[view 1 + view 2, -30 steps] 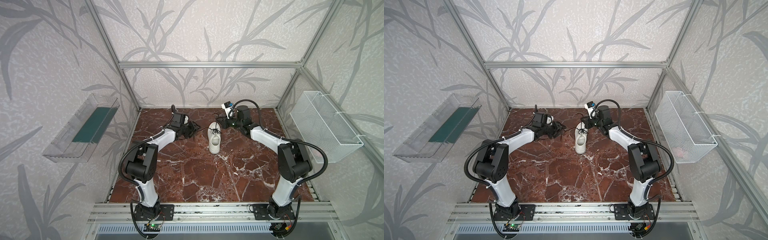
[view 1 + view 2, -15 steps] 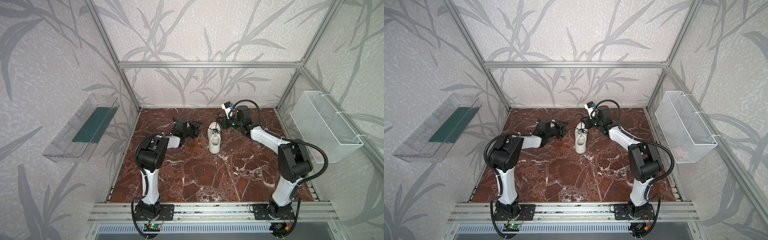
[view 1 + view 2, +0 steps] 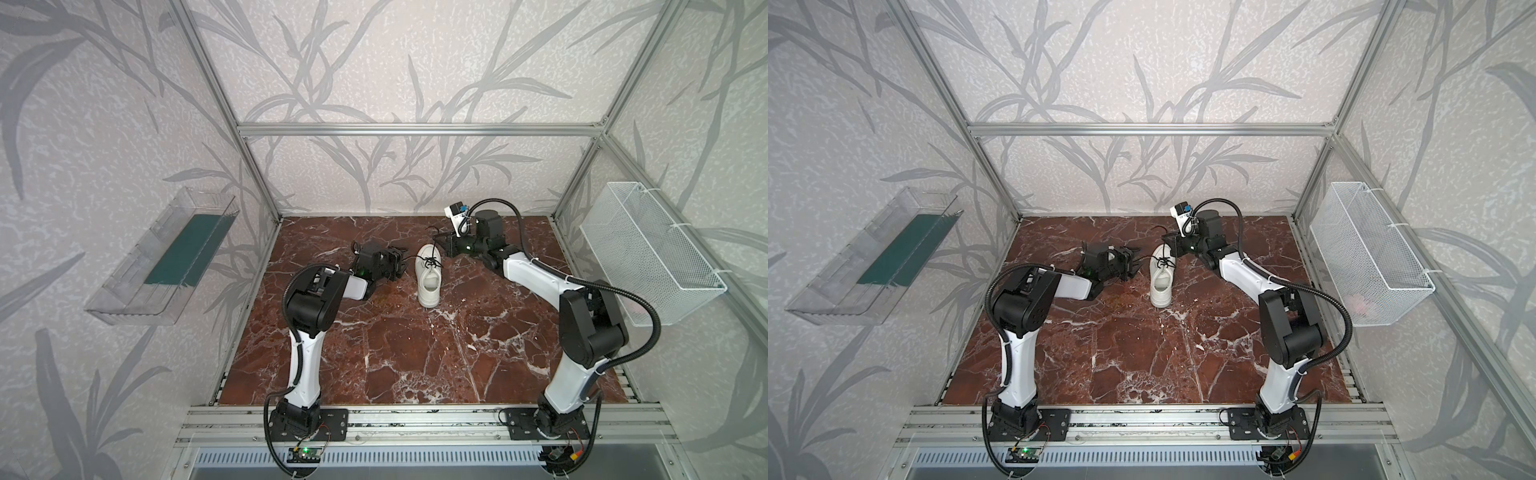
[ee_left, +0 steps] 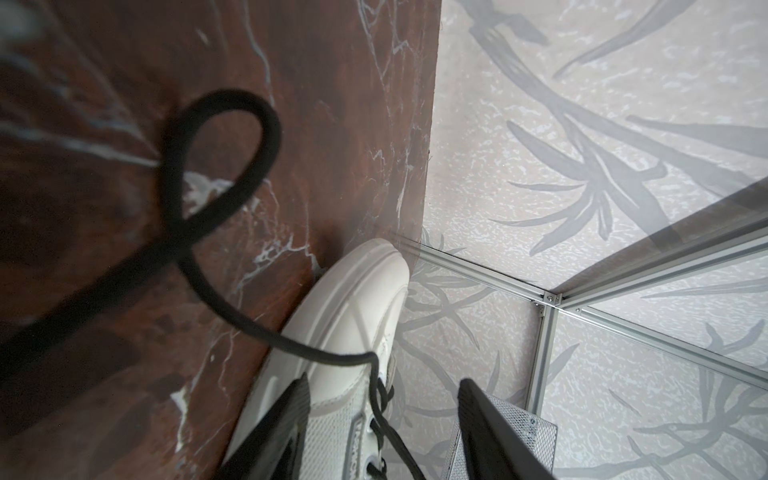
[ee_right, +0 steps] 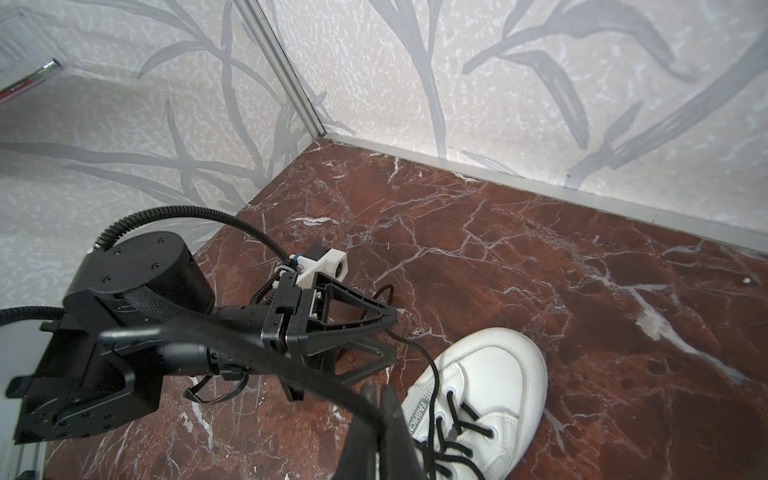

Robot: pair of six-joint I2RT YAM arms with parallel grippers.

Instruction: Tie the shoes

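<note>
The shoe (image 3: 430,277) (image 3: 1162,281), a white sneaker with black laces, lies at the back middle of the marble floor, toe toward the rear wall. My left gripper (image 3: 401,262) (image 3: 1134,261) (image 4: 384,415) lies low at the shoe's left side, open; its fingers (image 4: 291,428) point toward the laced upper without pinching. A lace loop (image 4: 220,166) hangs slack by it. My right gripper (image 3: 438,242) (image 3: 1168,241) (image 5: 379,392) hovers at the toe's right, shut on a lace end (image 5: 291,365) lifted off the shoe (image 5: 490,382).
A white wire basket (image 3: 648,253) hangs on the right wall, and a clear tray (image 3: 166,257) with a green base on the left wall. The rear wall stands close behind the shoe. Brown marble floor (image 3: 415,353) spreads toward the front rail.
The left arm has refolded: its elbow swung up and to the right, while its gripper stayed beside the shoe and its jaws widened slightly. Right arm and shoe have not moved.
</note>
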